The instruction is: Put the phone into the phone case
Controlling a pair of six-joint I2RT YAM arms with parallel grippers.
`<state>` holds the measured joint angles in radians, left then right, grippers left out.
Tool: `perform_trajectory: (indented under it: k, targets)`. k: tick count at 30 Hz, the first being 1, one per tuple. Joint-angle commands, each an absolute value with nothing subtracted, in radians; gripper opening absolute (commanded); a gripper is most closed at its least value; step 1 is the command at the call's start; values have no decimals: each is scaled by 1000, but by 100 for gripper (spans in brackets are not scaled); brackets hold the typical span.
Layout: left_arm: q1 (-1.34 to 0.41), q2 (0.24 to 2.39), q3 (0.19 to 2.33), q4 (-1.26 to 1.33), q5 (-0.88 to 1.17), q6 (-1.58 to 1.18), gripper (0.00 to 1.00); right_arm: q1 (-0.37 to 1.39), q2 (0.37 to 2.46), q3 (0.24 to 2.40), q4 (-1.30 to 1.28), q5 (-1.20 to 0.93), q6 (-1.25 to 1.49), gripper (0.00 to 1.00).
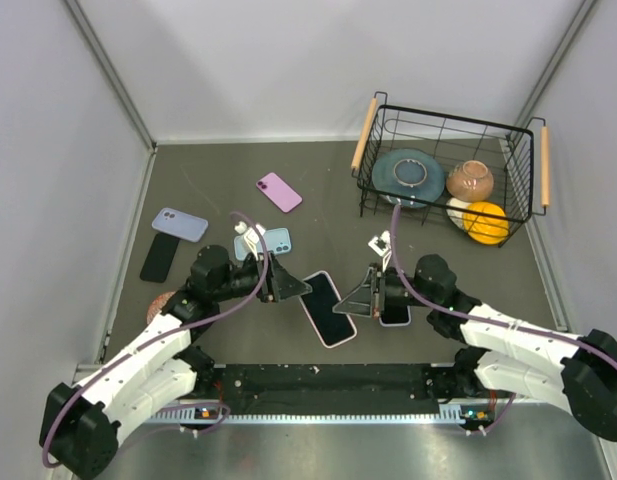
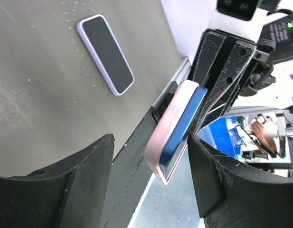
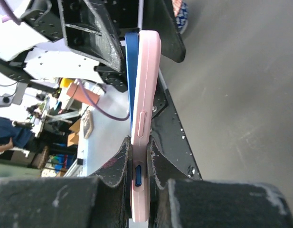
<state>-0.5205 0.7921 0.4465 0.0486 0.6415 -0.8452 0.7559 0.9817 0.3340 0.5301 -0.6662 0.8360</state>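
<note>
The desk [image 1: 328,215] is dark grey and matte, lightly speckled in places. Plain pale walls [image 1: 318,60] close it in on three sides, joined by slim metal corner strips [image 1: 106,70]. Past its near edge a bright, cluttered workroom [image 3: 42,123] shows, blurred.

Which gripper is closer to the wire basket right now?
Right. The right gripper, clamped on the pink case, sits left of the wire basket and nearer the bases. The left gripper is farther left, beyond that case.
</note>
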Motion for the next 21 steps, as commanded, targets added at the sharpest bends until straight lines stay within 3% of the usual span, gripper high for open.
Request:
perform_trajectory:
  k: [1,4,5,7,8,12,13,16,18,19,21]
  targets:
    - [-517,795,403,268,752,-923,66,750,962,325,722,-764,896,0]
    - [-517,813,393,325,781,-954,50,750,971,305,756,-762,911,0]
    - [-515,821,391,331,784,-956,31,749,974,302,767,-756,919,0]
    - [-515,836,387,359,796,-963,15,746,989,292,788,-753,925,0]
    - [-515,844,387,362,801,-966,0,750,994,290,792,-753,928,0]
    - [-517,900,399,365,842,-960,0,750,1012,293,814,-753,943,12]
    - [-517,910,402,365,850,-957,0,750,1015,299,810,-750,943,21]
    - [-517,942,405,376,870,-960,0,749,1020,327,785,-735,939,28]
    - [-517,946,403,376,873,-956,0,750,1023,340,787,-715,939,27]
    - [-515,946,403,373,880,-954,0,750,1022,345,787,-706,943,15]
    - [-515,945,413,355,885,-950,0,749,1019,353,787,-681,946,3]
